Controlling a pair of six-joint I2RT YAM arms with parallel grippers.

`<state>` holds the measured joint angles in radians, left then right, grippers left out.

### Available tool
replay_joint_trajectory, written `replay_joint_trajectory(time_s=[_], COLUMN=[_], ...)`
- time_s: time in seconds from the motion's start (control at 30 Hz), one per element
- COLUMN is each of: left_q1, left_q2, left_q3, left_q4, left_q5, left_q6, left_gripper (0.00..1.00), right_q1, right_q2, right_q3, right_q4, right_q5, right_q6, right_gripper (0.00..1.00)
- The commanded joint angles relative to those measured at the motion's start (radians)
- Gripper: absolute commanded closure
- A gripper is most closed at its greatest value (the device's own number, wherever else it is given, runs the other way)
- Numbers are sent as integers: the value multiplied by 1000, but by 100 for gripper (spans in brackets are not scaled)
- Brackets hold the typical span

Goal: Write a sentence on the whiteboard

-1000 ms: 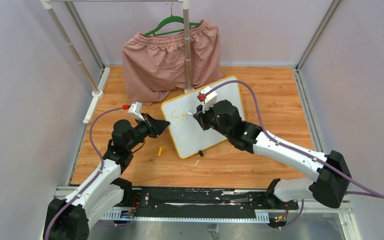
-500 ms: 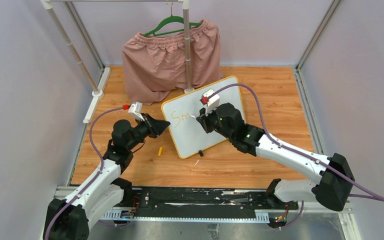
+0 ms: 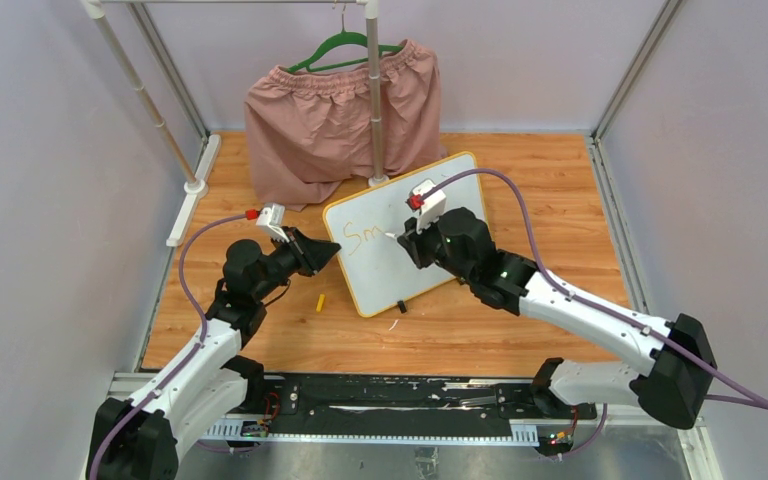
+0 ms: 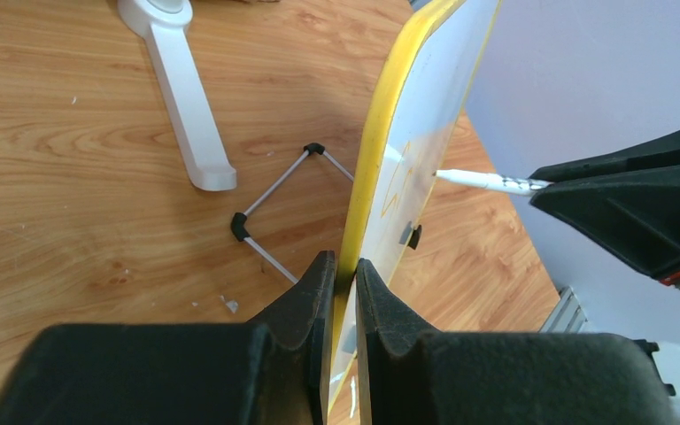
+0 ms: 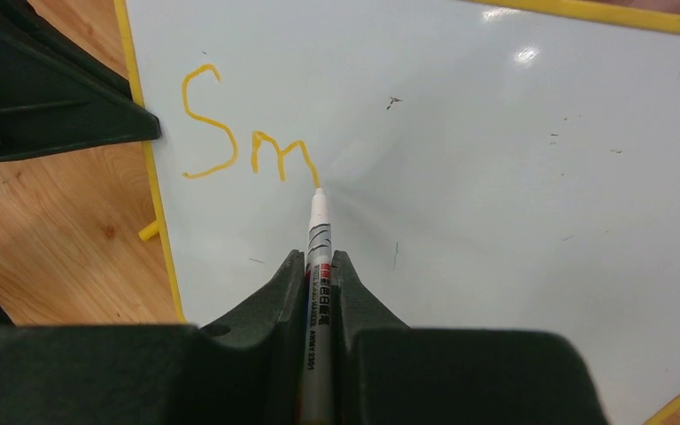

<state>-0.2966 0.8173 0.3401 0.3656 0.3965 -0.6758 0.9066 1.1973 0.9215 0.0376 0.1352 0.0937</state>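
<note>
Standing tilted on the desk (image 3: 540,200), whiteboard (image 3: 380,280) gripped at its yellow edge by the left fingers (image 4: 314,297), right fingers (image 5: 279,297) clamped on marker (image 5: 317,226), tip at unfinished "Sm" (image 5: 266,140): hard tip pressure could rock the board, skewing strokes.

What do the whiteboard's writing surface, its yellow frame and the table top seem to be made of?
The whiteboard: smooth glossy white coating, likely melamine or painted steel; lamp reflections show on it.
The frame: yellow, smooth, rounded, probably plastic.
The table: wood or wood-look laminate; grain lines and knots show, slight sheen.
</note>
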Motion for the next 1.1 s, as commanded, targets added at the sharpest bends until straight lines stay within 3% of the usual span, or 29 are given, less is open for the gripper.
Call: replay_joint_trajectory(time_s=[0.0,0.17,0.43,0.73,1.07], left_q1=[2,2,2,2,2], left_q2=[-13,-12,-14,-15,-14], left_q3=[-9,-9,-10,-13,-16], left_q4=[18,18,18,18,17], left_q5=[16,16,19,18,16], left_q6=[8,8,8,8,8], left_gripper=[100,100,100,100,100], right_q1=[-15,-15,-16,-66,-66], right_q2=[-73,-110,-147,-79,-65], right_q3=[33,23,-65,18,-47], right_q4=[-12,6,188,111,240], right_q5=[13,41,73,-9,-25], right_q6=[22,9,-89,-6,-6], right_gripper=[100,100,100,100,100])
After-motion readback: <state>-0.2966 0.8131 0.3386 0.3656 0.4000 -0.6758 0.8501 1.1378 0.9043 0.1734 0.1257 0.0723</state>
